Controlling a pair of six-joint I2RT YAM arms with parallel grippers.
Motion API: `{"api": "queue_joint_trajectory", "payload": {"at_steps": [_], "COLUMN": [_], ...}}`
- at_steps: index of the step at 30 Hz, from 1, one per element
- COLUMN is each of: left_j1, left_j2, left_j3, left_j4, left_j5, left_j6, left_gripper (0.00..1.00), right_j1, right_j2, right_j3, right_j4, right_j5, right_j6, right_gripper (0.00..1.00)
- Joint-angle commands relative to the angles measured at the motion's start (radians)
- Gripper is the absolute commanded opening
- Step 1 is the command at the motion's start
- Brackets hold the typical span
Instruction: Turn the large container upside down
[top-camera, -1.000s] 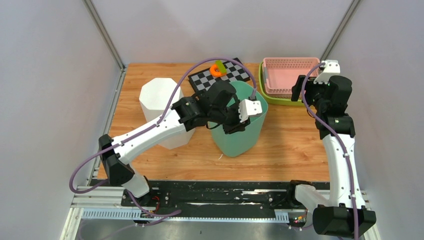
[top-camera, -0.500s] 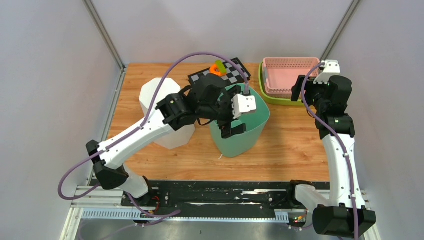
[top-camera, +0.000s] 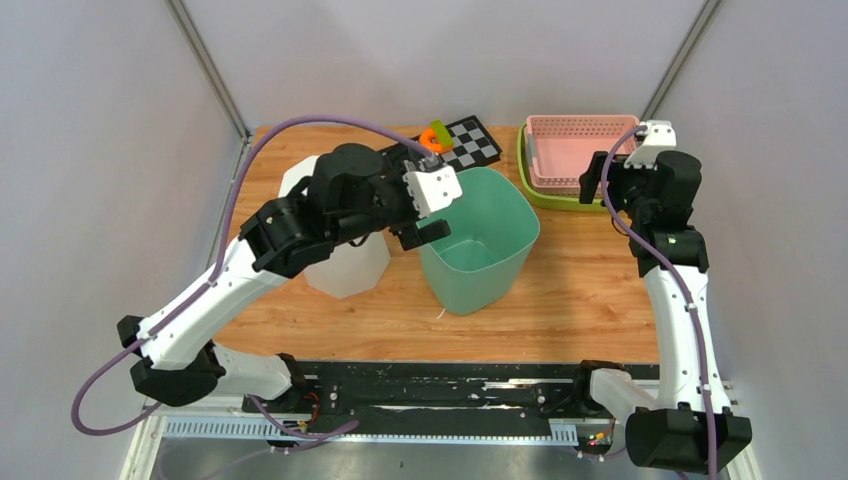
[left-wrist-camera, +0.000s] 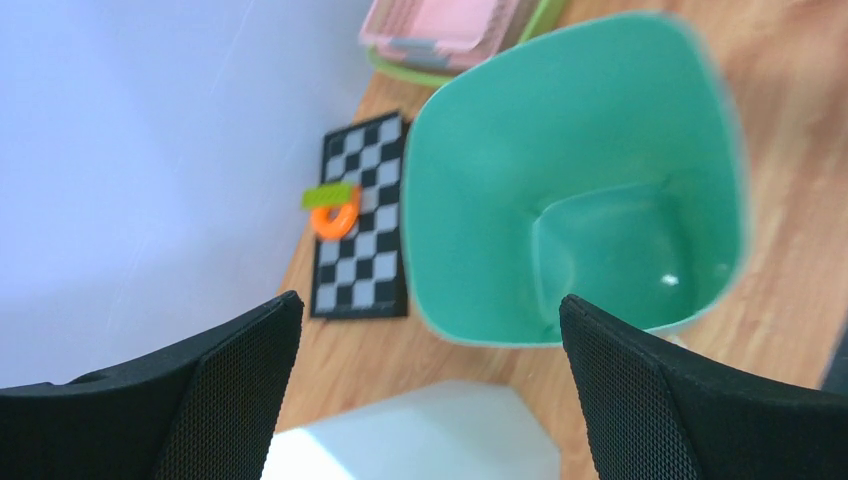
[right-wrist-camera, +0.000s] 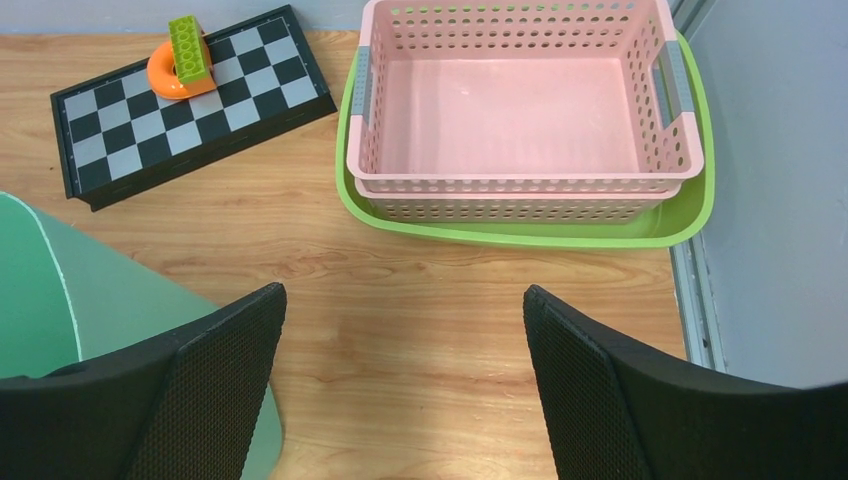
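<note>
- The large container (top-camera: 470, 285), a teal bin, is seen standing upright on the wooden table (top-camera: 580, 300), its mouth facing up and its inside bare.
- The left gripper (top-camera: 420, 225) is held above the large container's left rim, with its jaws spread wide and nothing gripped.
- In the left wrist view, the large container (left-wrist-camera: 470, 200) is framed between and beyond the left gripper's (left-wrist-camera: 430, 310) two black fingers (left-wrist-camera: 230, 390). Neither finger is touching it.
- The right gripper (top-camera: 600, 180) is raised well to the right of the large container. Its jaws are also parted widely and nothing is held.
- In the right wrist view, only a corner of the large container (right-wrist-camera: 40, 300) is caught at the lower left, behind one finger of the right gripper (right-wrist-camera: 400, 300).
- A white faceted tub (top-camera: 345, 270) is placed just to the left of the large container.
- A checkerboard (top-camera: 470, 145) is laid just beyond the large container, and an orange ring (top-camera: 433, 140) and a green brick (top-camera: 441, 128) are rested on it.
- A pink basket (top-camera: 580, 150) is nested in a green tray (top-camera: 540, 195) beyond the large container and to its right.
</note>
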Motion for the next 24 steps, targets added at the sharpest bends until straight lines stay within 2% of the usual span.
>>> {"api": "queue_joint_trajectory", "payload": {"at_steps": [1, 7, 12, 24], "left_j1": [0.123, 0.326, 0.412, 0.478], "left_j2": [-0.011, -0.029, -0.052, -0.112], "left_j3": [-0.054, -0.082, -0.127, -0.222], "left_j4": [0.022, 0.034, 0.006, -0.144], "left_j5": [-0.119, -0.104, -0.132, -0.121], "left_j6": [-0.002, -0.087, -0.131, -0.181], "left_gripper": [1.00, 1.00, 1.00, 1.00], "right_j1": [-0.019, -0.019, -0.019, -0.019], "right_j2": [0.005, 0.014, 0.017, 0.012], "right_j3": [-0.016, -0.018, -0.021, -0.022], "right_j4": [0.008, 0.008, 0.006, 0.007], "right_j5": [-0.037, -0.054, -0.064, -0.065], "right_j6": [0.009, 0.014, 0.015, 0.020], "right_gripper": [0.91, 0.91, 0.91, 0.91]}}
